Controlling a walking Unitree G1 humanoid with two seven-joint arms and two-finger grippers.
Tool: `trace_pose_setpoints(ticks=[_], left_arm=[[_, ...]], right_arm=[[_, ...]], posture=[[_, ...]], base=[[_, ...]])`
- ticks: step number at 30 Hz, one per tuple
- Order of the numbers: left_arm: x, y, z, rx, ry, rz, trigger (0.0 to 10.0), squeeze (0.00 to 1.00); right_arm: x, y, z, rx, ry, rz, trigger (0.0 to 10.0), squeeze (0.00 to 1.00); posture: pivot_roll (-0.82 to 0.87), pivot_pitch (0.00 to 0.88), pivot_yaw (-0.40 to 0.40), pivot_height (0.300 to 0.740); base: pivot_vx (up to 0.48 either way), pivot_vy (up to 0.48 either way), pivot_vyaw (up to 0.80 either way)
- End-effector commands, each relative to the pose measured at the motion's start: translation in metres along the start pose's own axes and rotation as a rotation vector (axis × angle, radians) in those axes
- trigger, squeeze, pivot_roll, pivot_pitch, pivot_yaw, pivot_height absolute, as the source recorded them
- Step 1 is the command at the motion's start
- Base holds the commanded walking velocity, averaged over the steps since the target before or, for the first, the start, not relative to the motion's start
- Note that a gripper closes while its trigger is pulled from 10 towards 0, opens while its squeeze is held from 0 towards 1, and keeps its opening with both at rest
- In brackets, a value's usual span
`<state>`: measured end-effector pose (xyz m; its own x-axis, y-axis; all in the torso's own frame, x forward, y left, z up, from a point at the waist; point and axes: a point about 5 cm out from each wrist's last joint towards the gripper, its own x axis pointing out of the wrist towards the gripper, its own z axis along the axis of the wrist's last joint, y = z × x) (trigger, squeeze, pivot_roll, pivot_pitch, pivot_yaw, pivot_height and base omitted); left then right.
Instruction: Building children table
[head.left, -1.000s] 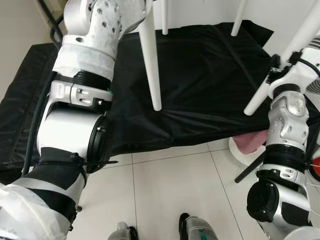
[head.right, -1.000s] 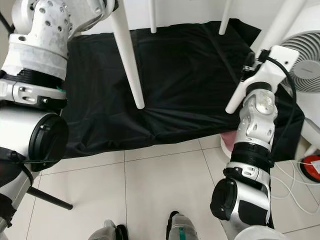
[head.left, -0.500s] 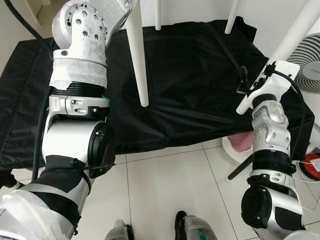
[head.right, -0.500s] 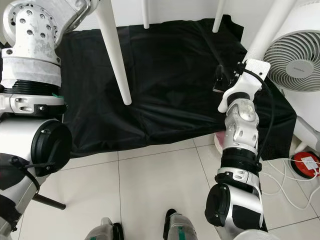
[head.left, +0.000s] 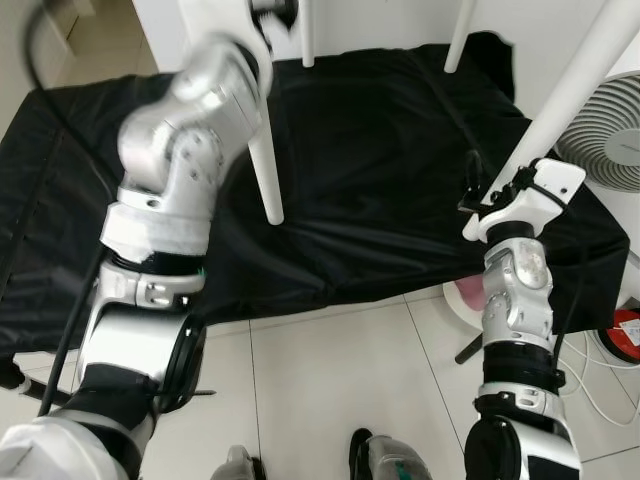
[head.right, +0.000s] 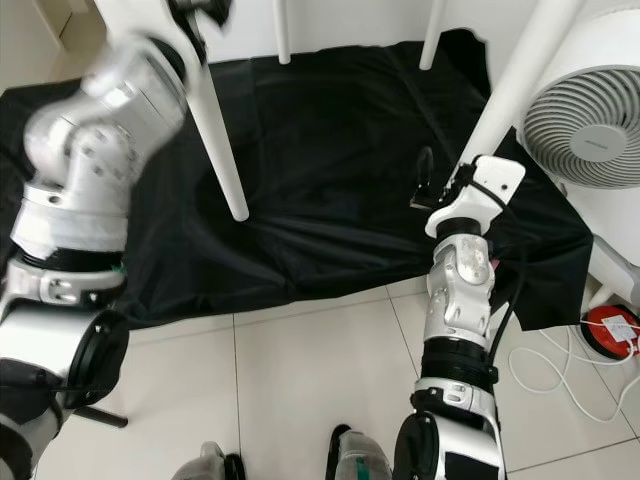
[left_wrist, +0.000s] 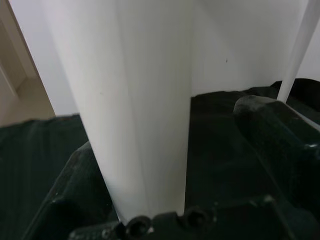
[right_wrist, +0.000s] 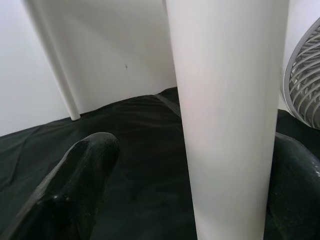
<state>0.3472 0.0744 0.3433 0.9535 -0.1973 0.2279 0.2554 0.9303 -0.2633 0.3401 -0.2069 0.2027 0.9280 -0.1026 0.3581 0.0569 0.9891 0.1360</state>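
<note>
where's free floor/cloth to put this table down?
Open stretch: black cloth between the left pincer's leg and the right pincer's leg. Bare tile lies in front of the cloth edge. Crowded to the right: fan, cables, pink item under the cloth edge.

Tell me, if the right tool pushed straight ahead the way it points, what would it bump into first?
Nothing new: the tapered white table leg already stands between the right tool's two black fingers. Past it, probably the black cloth sheet, then the white wall; depth is uncertain.
</note>
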Motion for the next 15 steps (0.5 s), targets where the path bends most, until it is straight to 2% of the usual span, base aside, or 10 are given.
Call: trace_pose_setpoints(ticks=[1, 6, 10, 15], left_arm=[[-0.015, -0.025, -0.022, 0.059, 0.060, -0.450, 10.0, 0.00], [-0.025, -0.015, -0.031, 0.088, 0.063, -0.438, 10.0, 0.00], [-0.036, -0.005, -0.031, 0.116, 0.015, -0.395, 10.0, 0.00], [-0.045, 0.004, -0.030, 0.145, -0.026, -0.332, 10.0, 0.00]], right_arm=[[-0.011, 0.033, -0.029, 0.026, 0.116, 0.160, 10.0, 0.00], [-0.014, 0.028, -0.029, -0.001, 0.101, 0.150, 10.0, 0.00], [-0.014, 0.021, -0.027, 0.009, 0.074, 0.134, 10.0, 0.00], [-0.018, 0.023, -0.024, 0.029, 0.049, 0.160, 10.0, 0.00]], posture=[[-0.02, 0.236, 0.089, 0.740], [-0.02, 0.236, 0.089, 0.740], [-0.01, 0.234, 0.089, 0.740], [-0.01, 0.234, 0.091, 0.740]], base=[[0.000, 0.000, 0.00], [0.000, 0.000, 0.00], [0.000, 0.000, 0.00], [0.000, 0.000, 0.00]])
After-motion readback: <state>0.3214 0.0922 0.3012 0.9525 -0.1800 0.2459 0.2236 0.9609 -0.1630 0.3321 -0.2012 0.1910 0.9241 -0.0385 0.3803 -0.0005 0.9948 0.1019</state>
